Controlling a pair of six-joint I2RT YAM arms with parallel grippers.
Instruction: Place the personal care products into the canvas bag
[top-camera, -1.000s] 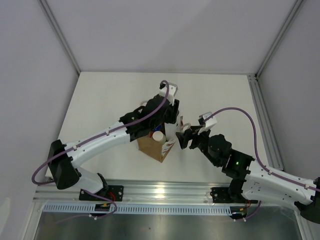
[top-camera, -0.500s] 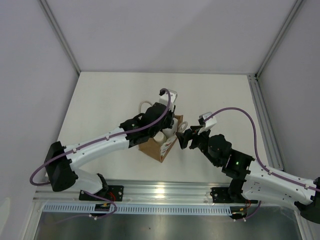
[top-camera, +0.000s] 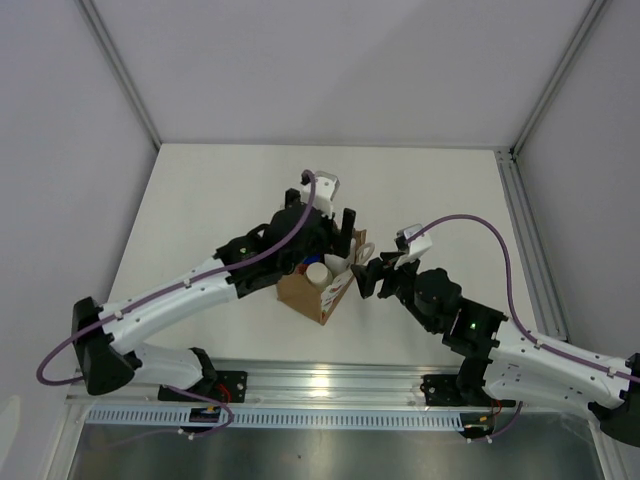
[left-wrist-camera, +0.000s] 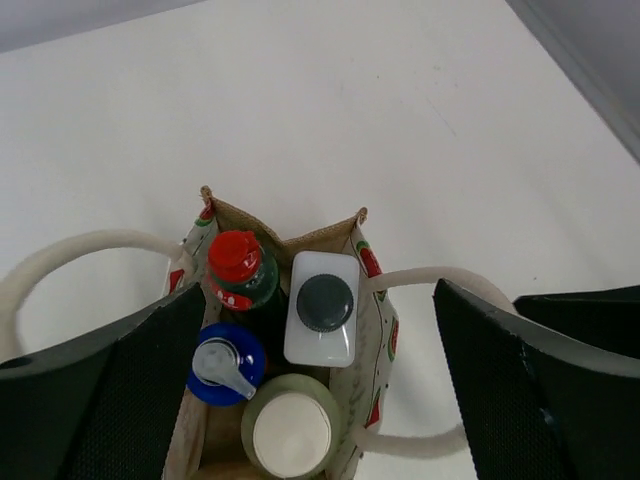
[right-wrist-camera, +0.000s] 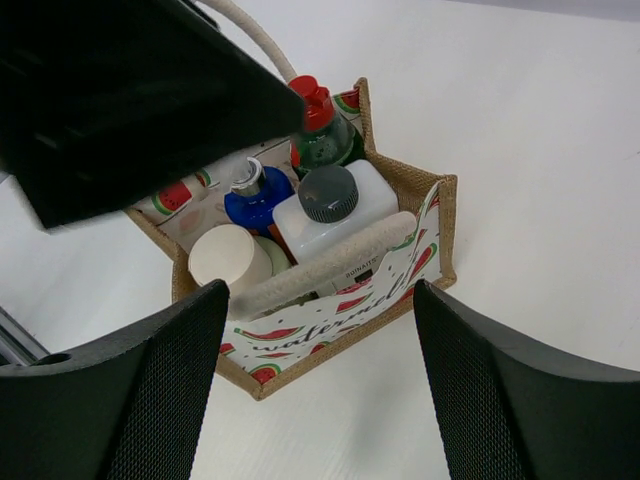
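Bag sits about mid-table, a bit toward the near edge, with all four bottles standing in it
Packed two by two: the red-cap bottle is next to the clear bottle with the black cap, and the blue-cap one is next to the cream-cap one, all upright and touching. One rope handle is sticking outward on the printed side, the other handle hangs out over the opposite side. Left gripper hovers right over the bag with jaws spread wide, gripping nothing. Right gripper is just right of the bag, jaws apart too, and as far as I can see not pinching anything
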